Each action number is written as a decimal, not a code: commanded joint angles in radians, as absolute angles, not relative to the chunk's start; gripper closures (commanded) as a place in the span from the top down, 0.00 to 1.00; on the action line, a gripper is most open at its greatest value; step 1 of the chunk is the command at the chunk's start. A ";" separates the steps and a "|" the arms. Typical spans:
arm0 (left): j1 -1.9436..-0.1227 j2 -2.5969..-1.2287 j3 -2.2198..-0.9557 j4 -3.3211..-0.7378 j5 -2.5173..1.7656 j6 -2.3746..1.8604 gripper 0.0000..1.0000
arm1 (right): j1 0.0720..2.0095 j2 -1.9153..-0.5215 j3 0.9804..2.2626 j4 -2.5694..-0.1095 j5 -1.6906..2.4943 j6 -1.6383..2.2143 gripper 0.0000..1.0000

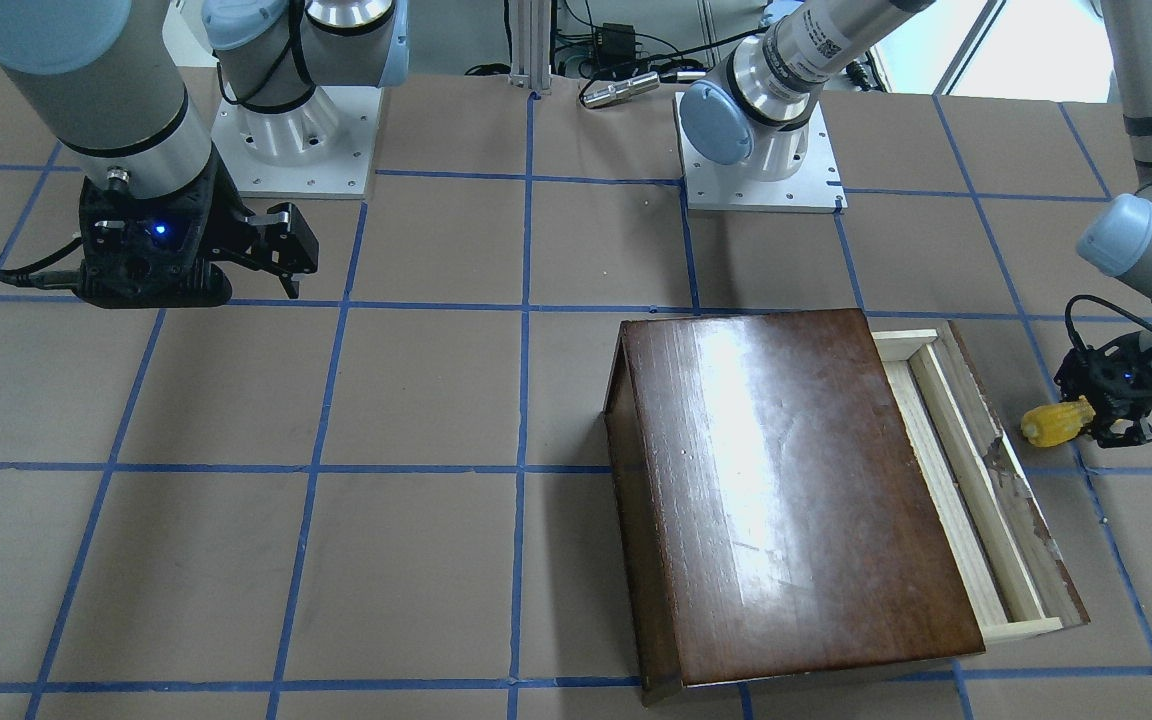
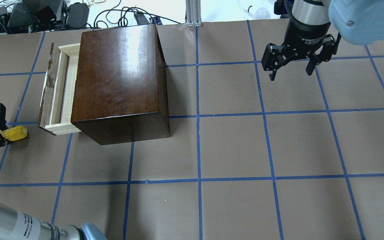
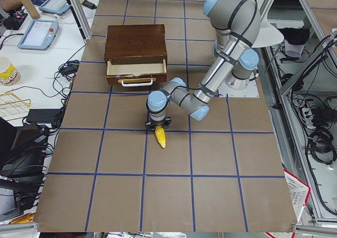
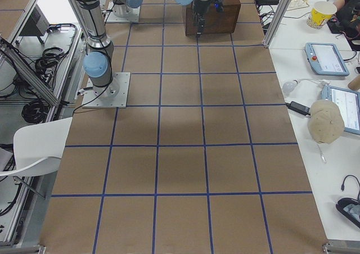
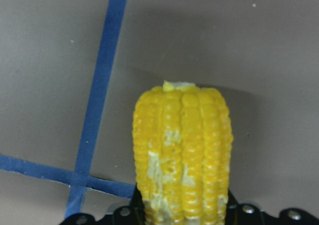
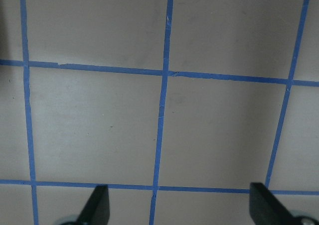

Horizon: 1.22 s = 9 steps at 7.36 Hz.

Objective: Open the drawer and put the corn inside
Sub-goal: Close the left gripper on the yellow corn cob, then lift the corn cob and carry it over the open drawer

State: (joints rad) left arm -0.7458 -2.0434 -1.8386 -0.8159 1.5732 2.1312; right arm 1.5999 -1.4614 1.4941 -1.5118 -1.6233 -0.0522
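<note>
The corn (image 1: 1054, 423) is a yellow cob in my left gripper (image 1: 1088, 418), which is still closing on it just above the table, to the side of the drawer's dark front panel. It also shows in the overhead view (image 2: 16, 133) and fills the left wrist view (image 5: 182, 155). The drawer (image 1: 976, 490) of pale wood stands pulled partly out of the dark-brown box (image 1: 786, 480), and what shows of its tray (image 2: 60, 90) holds nothing. My right gripper (image 2: 290, 68) is open and empty, far from the box, above bare table (image 6: 164, 125).
Both arm bases (image 1: 761, 150) stand at the robot's side of the table. Blue tape lines (image 2: 198, 116) grid the brown surface. Cables and equipment (image 2: 28, 13) lie beyond the far edge behind the box.
</note>
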 commanded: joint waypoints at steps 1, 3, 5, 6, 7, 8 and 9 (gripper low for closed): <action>-0.756 -2.025 -1.813 -0.818 1.575 2.118 0.13 | 1.601 -1.460 1.494 -1.512 -1.623 -0.052 1.00; -0.768 -1.982 -1.774 -0.831 1.580 2.021 0.12 | 1.600 -1.462 1.494 -1.513 -1.623 -0.052 1.00; -0.859 -1.942 -1.628 -0.936 1.589 1.906 0.09 | 1.600 -1.462 1.494 -1.511 -1.623 -0.052 1.00; -0.889 -1.927 -1.556 -1.053 1.582 1.700 0.09 | 1.600 -1.460 1.494 -1.512 -1.623 -0.052 1.00; -0.929 -1.910 -1.505 -1.131 1.586 1.554 0.09 | 1.601 -1.462 1.494 -1.513 -1.623 -0.052 1.00; -0.972 -1.908 -1.464 -1.152 1.592 1.463 0.09 | 1.601 -1.460 1.494 -1.511 -1.623 -0.052 1.00; -1.003 -1.902 -1.438 -1.233 1.588 1.318 0.09 | 1.600 -1.460 1.494 -1.512 -1.623 -0.052 1.00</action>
